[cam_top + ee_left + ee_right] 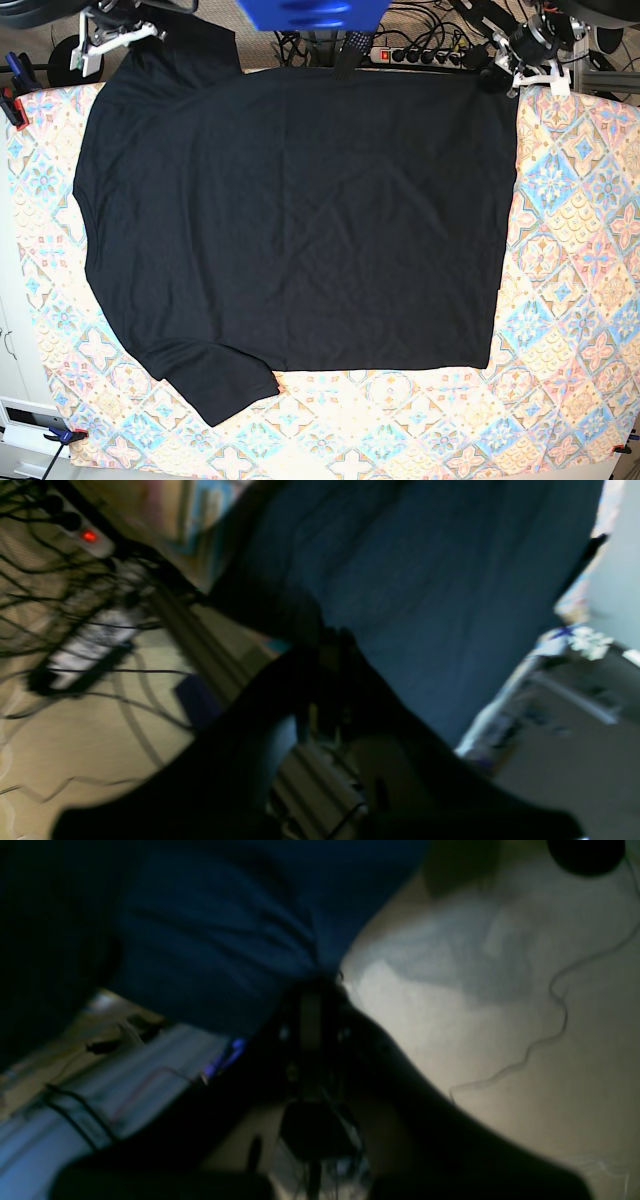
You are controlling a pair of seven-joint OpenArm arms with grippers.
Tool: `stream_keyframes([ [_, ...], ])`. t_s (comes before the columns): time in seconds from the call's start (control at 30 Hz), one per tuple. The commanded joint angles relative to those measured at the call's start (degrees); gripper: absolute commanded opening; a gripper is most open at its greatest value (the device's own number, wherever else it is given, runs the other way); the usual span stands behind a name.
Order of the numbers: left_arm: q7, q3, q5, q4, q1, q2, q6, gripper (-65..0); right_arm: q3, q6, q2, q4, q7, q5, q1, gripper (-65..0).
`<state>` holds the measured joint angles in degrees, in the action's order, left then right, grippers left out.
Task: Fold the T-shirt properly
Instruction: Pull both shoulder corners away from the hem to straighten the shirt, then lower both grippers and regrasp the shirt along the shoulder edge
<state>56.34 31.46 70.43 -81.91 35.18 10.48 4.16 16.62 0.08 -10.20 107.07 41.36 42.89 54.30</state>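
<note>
Covering a patterned tablecloth [570, 300], black T-shirt [300, 220], left hand [497, 78] and right hand [133, 40] both pinching its far edge

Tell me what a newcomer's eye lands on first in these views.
The black T-shirt dominates, spread flat over most of the patterned tablecloth, one sleeve pointing toward the near-left corner. At the far edge, the right end effector pinches the shirt's far-left corner and the left end effector pinches the far-right one, both shut on the fabric. Behind the table, a power strip sits among tangled cables.
</note>
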Motion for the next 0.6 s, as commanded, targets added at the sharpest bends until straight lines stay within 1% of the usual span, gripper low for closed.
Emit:
stream_keyframes([
  [0.0, -0.5, 0.2, -1.9, -1.6, 0.1, 0.5, -1.0, -65.0, 0.6, 0.2, -0.4, 1.6, -0.6, 0.3, 0.3, -65.0],
  [0.1, -0.7, 0.2, -2.3, -3.7, -2.7, 0.4, -1.0, -65.0, 0.6, 0.2, -0.4, 2.3, -0.4, 0.3, -2.9, -65.0],
  [0.27, -0.6, 0.2, -2.3, -3.8, -8.2, 0.5, -1.0, -65.0, 0.6, 0.2, -0.6, 2.3, -0.3, 0.3, -8.4, -65.0],
  [0.57, -0.5, 0.2, -2.3, -3.9, -15.1, 0.5, -1.0, -65.0, 0.6, 0.2, -0.7, 2.3, -0.3, 0.3, -17.3, -65.0],
])
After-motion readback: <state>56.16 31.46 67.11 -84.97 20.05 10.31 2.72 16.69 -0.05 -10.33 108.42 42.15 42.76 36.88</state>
